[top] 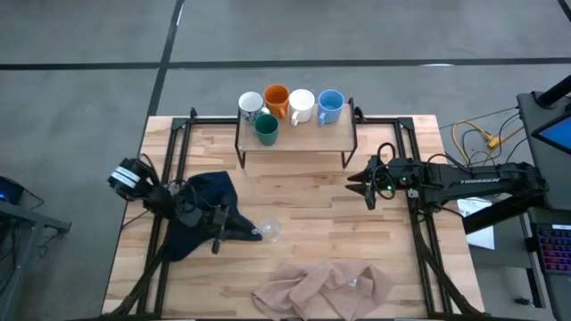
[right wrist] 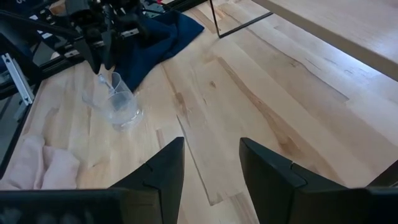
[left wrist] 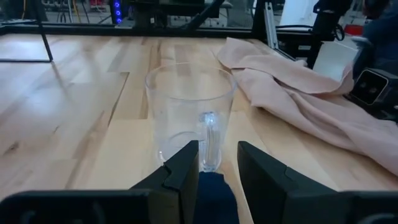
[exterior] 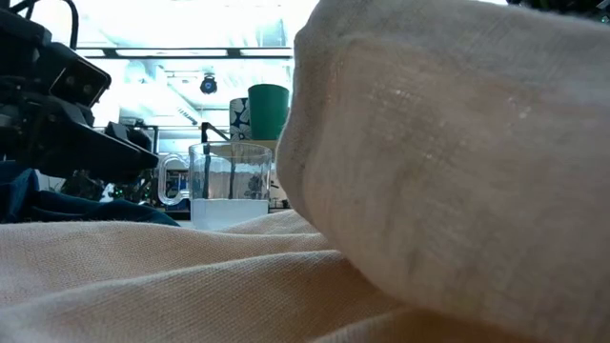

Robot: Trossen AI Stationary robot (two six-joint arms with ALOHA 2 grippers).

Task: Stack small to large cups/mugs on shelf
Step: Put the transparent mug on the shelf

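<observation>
A clear glass cup (top: pixel 270 232) stands upright on the tabletop, also in the low view (exterior: pixel 229 186) and right wrist view (right wrist: pixel 118 102). My left gripper (left wrist: pixel 217 163) lies low over the dark blue cloth (top: pixel 205 209), slightly open, with its fingertips on either side of the cup's handle (left wrist: pixel 210 140). My right gripper (top: pixel 355 185) is open and empty, in front of the shelf's right end. The shelf (top: pixel 308 135) at the far middle carries the patterned (top: pixel 252 104), orange (top: pixel 277 98), white (top: pixel 301 104) and light blue (top: pixel 330 104) mugs in a row, with the dark green mug (top: pixel 266 129) in front of them. My left gripper comes level from the table's left side, one finger (left wrist: pixel 186 168) on each side of the glass cup's handle (left wrist: pixel 210 149). I cannot tell whether the fingers touch the handle. The cup stands upright with its base on the table.
A crumpled beige cloth (top: pixel 326 287) lies at the near middle of the table and fills the low view's foreground (exterior: pixel 429 171). Bare wood (top: pixel 312 201) lies between the glass cup and the shelf. Black rails (top: pixel 419 223) run along both sides of the table.
</observation>
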